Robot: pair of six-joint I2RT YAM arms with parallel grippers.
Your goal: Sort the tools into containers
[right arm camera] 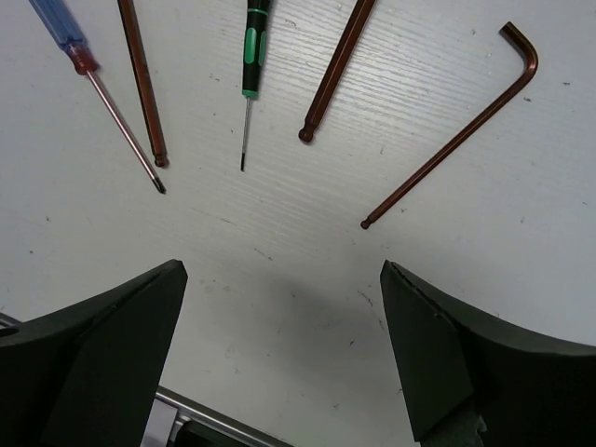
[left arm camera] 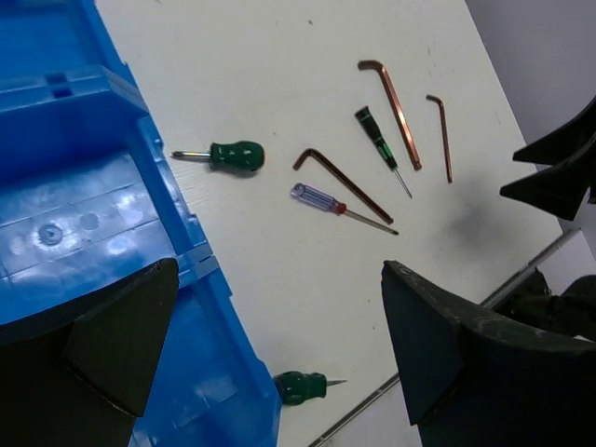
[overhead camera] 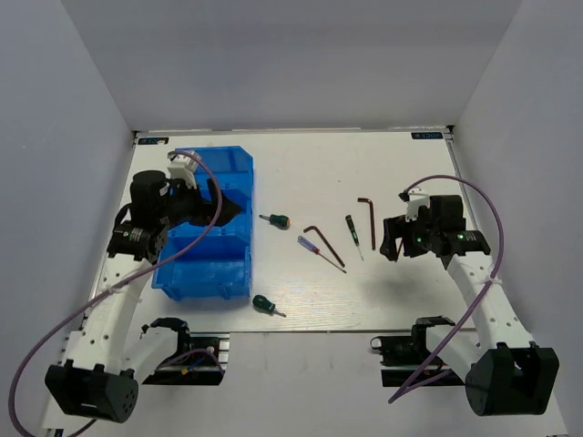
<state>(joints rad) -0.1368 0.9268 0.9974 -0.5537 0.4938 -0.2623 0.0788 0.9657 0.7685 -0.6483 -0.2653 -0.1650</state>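
The translucent blue containers (overhead camera: 208, 232) stand at the left; their rim fills the left of the left wrist view (left arm camera: 84, 214). My left gripper (overhead camera: 230, 207) hovers open and empty over their right edge (left arm camera: 279, 345). On the table lie two stubby green screwdrivers (overhead camera: 274, 219) (overhead camera: 265, 305), a blue-handled screwdriver (overhead camera: 310, 244), a slim dark-green screwdriver (overhead camera: 352, 232) and red-brown hex keys (overhead camera: 324, 244) (overhead camera: 370, 218). My right gripper (overhead camera: 393, 240) is open and empty just right of them. In the right wrist view, a third hex key (right arm camera: 456, 140) lies beyond the gripper (right arm camera: 279, 345).
The table's near edge with a metal rail (right arm camera: 196, 419) runs well to the near side of my right gripper. Grey walls enclose the table on the left, right and back. Bare white tabletop (overhead camera: 310, 173) lies behind the tools.
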